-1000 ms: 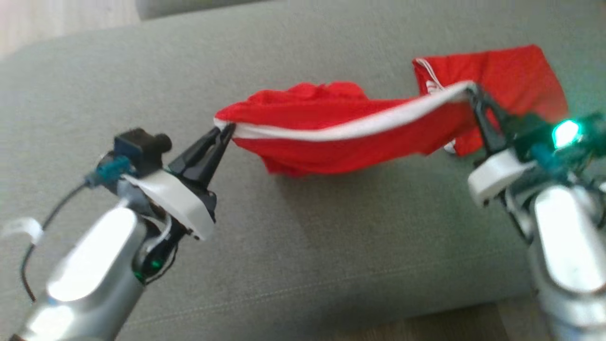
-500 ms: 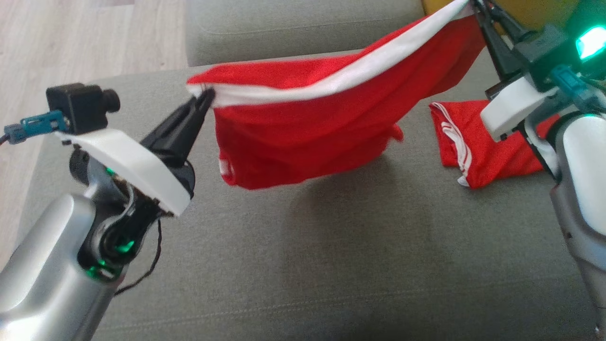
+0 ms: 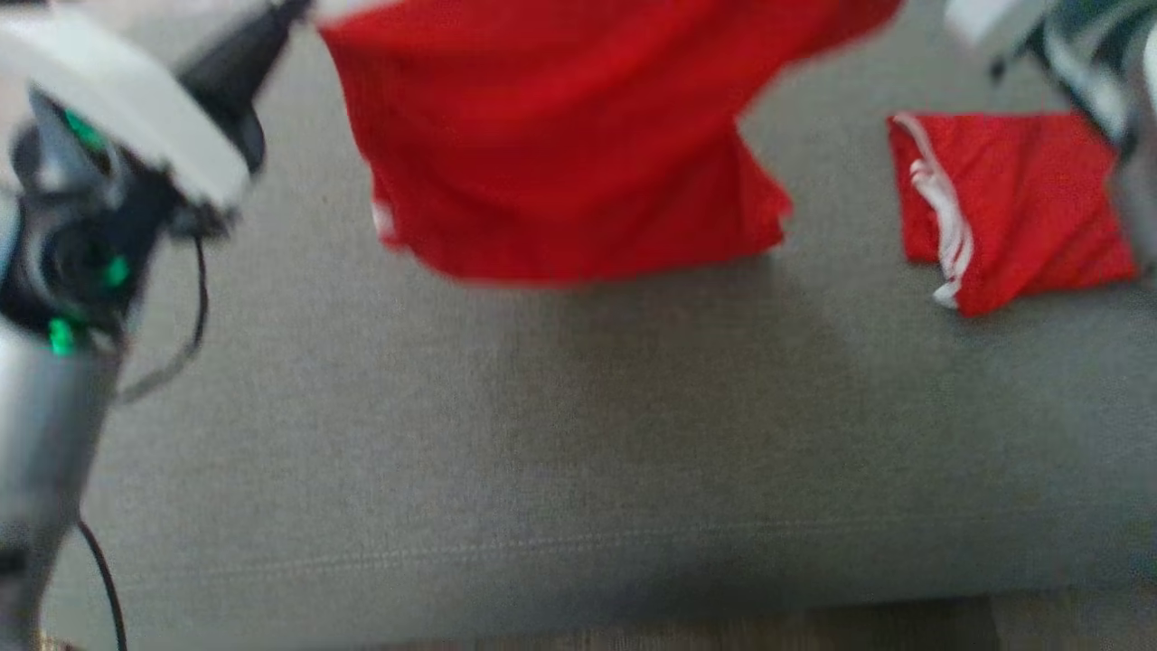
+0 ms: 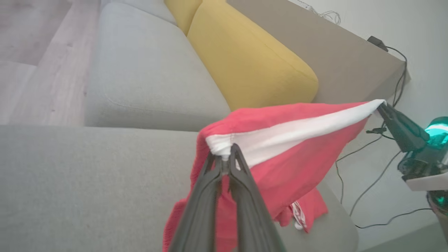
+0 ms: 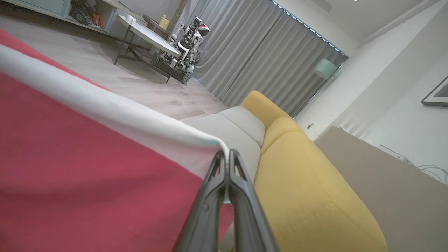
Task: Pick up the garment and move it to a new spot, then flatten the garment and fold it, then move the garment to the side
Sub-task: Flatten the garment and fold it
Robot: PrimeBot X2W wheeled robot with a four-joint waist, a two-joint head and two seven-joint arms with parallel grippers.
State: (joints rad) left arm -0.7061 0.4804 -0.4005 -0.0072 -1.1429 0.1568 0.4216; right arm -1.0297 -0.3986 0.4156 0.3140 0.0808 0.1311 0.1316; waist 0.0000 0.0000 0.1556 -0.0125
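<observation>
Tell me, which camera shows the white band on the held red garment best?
The left wrist view: the white band runs whole from the left fingers to the right fingers. The right wrist view shows one end close up; the head view is blurred and crops it at the top.

Now garment (image 3: pixel 560 154) hangs above sofa (image 3: pixel 542 452), open instead of bunched. Left gripper (image 4: pixel 225 155) and right gripper (image 5: pixel 226 155) are higher, white band (image 4: pixel 297 129) stretched straighter between them. Head camera has shifted too.

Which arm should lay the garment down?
Both together: left fingers and right fingers pinch the garment by its band; bare sofa lies below the left; a folded red cloth lies below the right.
</observation>
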